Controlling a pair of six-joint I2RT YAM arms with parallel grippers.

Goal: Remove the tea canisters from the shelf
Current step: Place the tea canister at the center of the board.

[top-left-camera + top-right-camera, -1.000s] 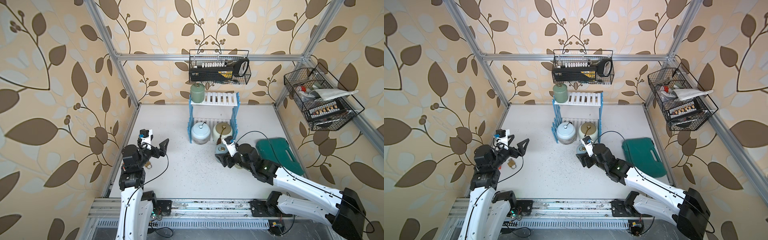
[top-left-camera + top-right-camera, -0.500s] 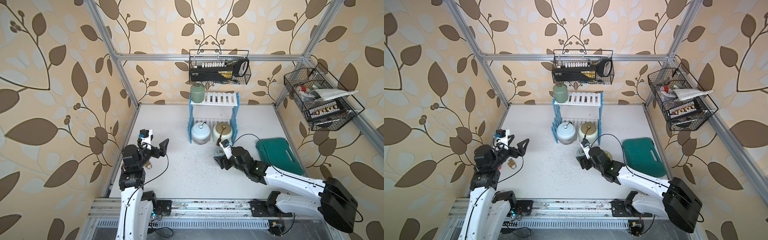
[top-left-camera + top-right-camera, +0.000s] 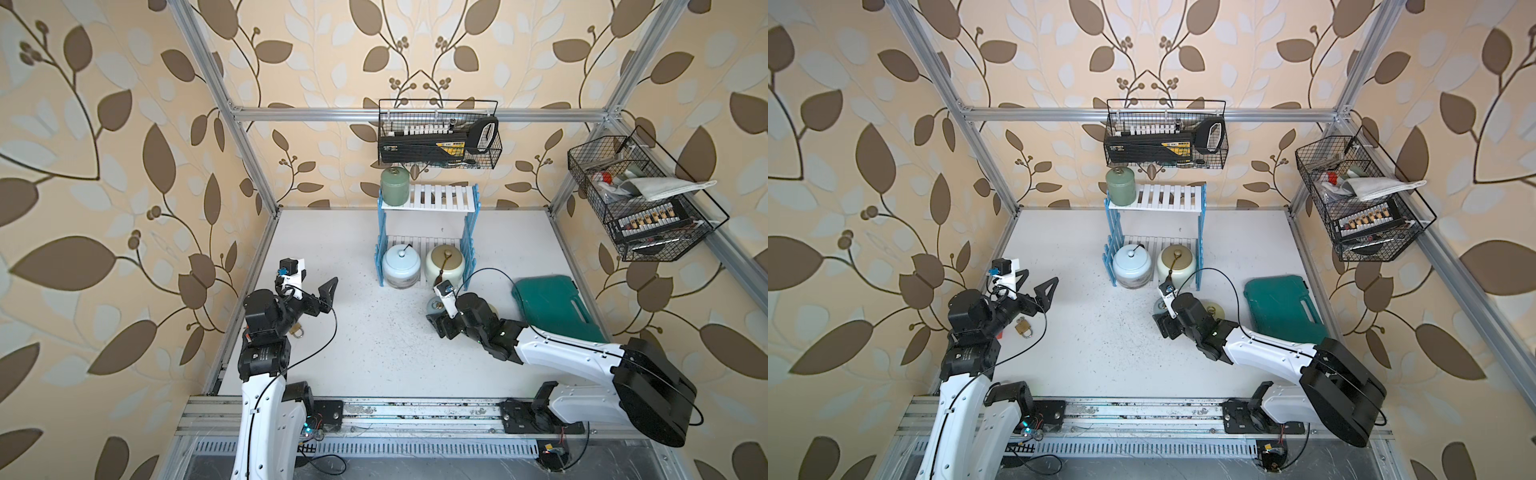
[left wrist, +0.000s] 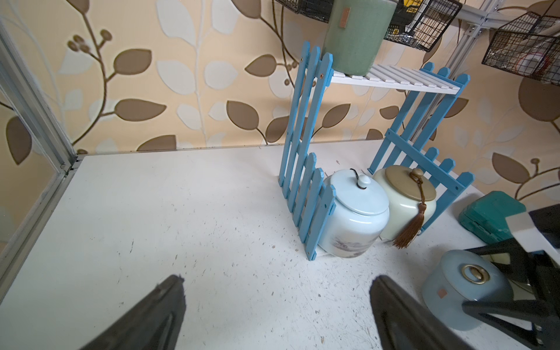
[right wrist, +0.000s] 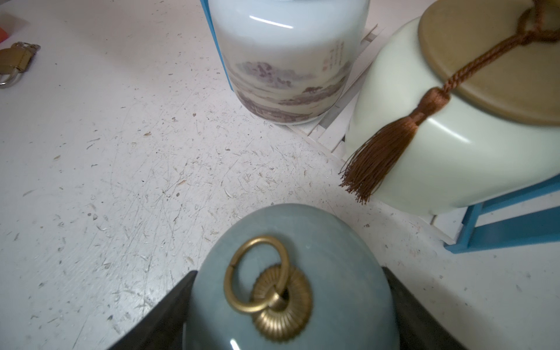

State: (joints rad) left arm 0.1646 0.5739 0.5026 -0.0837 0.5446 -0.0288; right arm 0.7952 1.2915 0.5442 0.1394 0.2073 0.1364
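The shelf (image 3: 444, 197) stands at the back, also in the left wrist view (image 4: 300, 136). A sage green canister (image 3: 395, 187) sits on its top board. On the bottom board sit a pale blue jar (image 3: 402, 266) and a cream jar with a brown tassel (image 3: 446, 264). My right gripper (image 5: 289, 274) is shut on a grey-blue ring-topped canister (image 5: 333, 242), low over the table in front of the shelf (image 3: 431, 307). A pale yellow-green canister (image 3: 1214, 309) stands behind that arm. My left gripper (image 4: 277, 281) hangs open and holds nothing at the left (image 3: 316, 286).
A brass padlock (image 3: 297, 330) lies on the table under the left arm. A dark green case (image 3: 557, 307) lies at the right. Black wire baskets hang on the back wall (image 3: 438, 141) and the right wall (image 3: 640, 199). Metal frame posts edge the table.
My right arm has lowered the grey-blue canister toward the table in front of the shelf. The left arm has not moved.
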